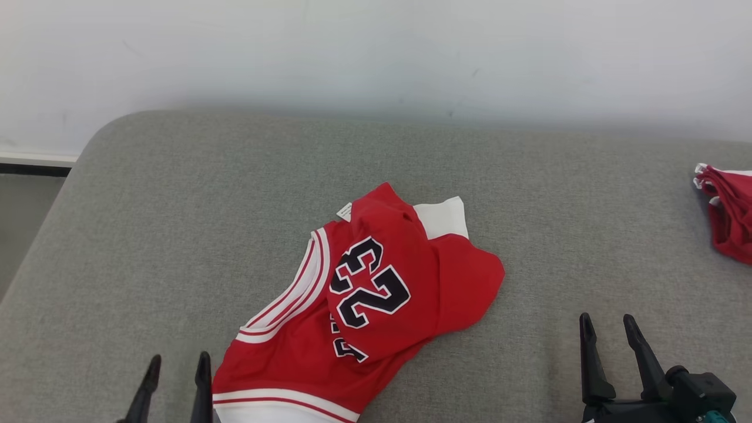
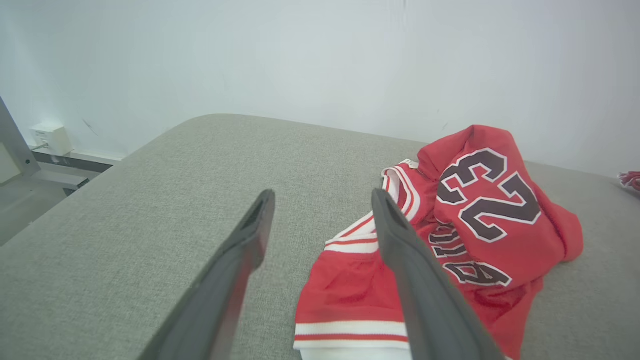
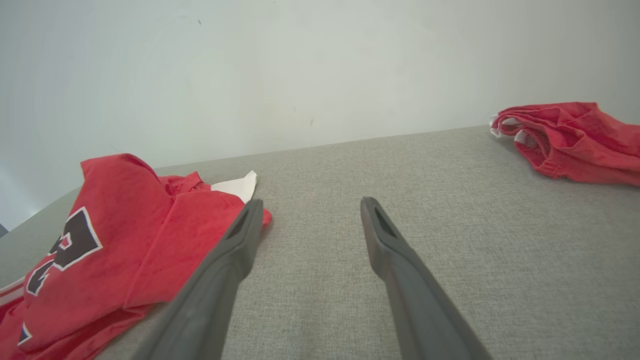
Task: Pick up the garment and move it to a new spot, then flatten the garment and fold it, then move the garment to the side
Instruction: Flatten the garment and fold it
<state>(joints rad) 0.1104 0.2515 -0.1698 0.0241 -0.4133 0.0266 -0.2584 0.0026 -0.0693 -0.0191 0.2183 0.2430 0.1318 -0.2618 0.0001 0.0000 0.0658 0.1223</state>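
A red jersey [image 1: 376,294] with white trim and a dark number 23 lies crumpled in the middle of the grey cushioned surface [image 1: 176,235]. The same jersey [image 2: 475,225] sits right of centre in the left wrist view, and the jersey [image 3: 100,240] is at the left in the right wrist view. My left gripper [image 1: 179,364] is open at the lower left, just beside the jersey's hem, nothing between its fingers. My right gripper [image 1: 608,326] is open at the lower right, apart from the jersey, over bare fabric.
A second red garment [image 1: 728,211] lies bunched at the right edge of the surface, and that garment [image 3: 570,140] shows at the upper right of the right wrist view. A pale wall [image 1: 376,53] backs the surface. The surface's rounded left corner [image 1: 100,135] drops to the floor.
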